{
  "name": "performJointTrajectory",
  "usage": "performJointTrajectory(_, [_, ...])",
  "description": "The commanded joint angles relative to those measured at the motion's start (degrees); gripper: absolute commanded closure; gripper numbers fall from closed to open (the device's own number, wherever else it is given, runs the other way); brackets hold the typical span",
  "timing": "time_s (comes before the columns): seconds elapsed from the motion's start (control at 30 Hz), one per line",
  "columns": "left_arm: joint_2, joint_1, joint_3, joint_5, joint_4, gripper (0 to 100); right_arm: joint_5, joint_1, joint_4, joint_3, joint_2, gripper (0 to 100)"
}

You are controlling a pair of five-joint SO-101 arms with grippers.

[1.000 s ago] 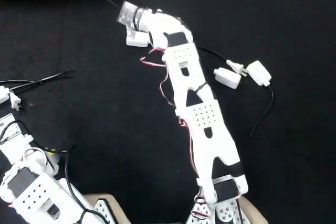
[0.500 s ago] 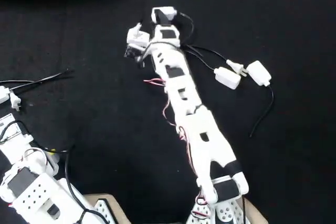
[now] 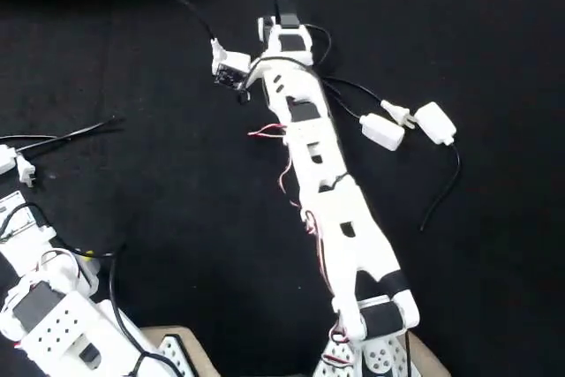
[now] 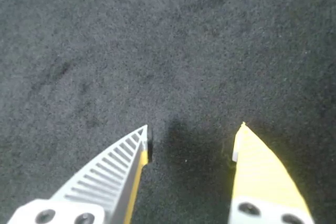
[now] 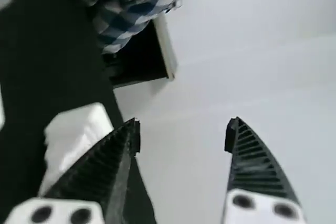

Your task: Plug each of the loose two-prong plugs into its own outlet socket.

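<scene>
A white plug piece with a black cable running to the far left lies on the black cloth, just left of the right arm's wrist. My right gripper is tilted up past the table's far edge; in the right wrist view it is open with nothing between the black fingers. To the right lie a white plug body, a small two-prong plug and a white socket block on a black cord. My left gripper hangs open over bare cloth.
Another white plug with thin cables lies at the left edge. The left arm's base fills the near left corner. A white block shows beside one right finger, with a pale wall behind it.
The right arm swung its gripper from above the far-left plug piece toward the right and tilted it up past the table's far edge. That plug piece stayed on the cloth.
</scene>
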Motion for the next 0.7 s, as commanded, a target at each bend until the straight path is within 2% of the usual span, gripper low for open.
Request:
performJointTrajectory(0.0, [-0.4,-0.3,-1.4,-0.4,-0.1,74,-0.1,2.8,6.5,-3.2,-6.1,75.1])
performJointTrajectory(0.1, [-0.4,-0.3,-1.4,-0.4,-0.1,74,-4.4,5.0,17.1,-3.3,-12.1,75.2])
performJointTrajectory(0.27, [-0.4,-0.3,-1.4,-0.4,-0.1,74,-22.7,10.2,40.2,-3.1,-25.3,75.2])
performJointTrajectory(0.37, [-0.4,-0.3,-1.4,-0.4,-0.1,74,-29.5,13.5,49.1,-3.1,-30.7,75.2])
performJointTrajectory(0.67, [-0.4,-0.3,-1.3,-0.4,-0.1,74,-29.9,24.9,72.5,-3.2,-40.2,75.2])
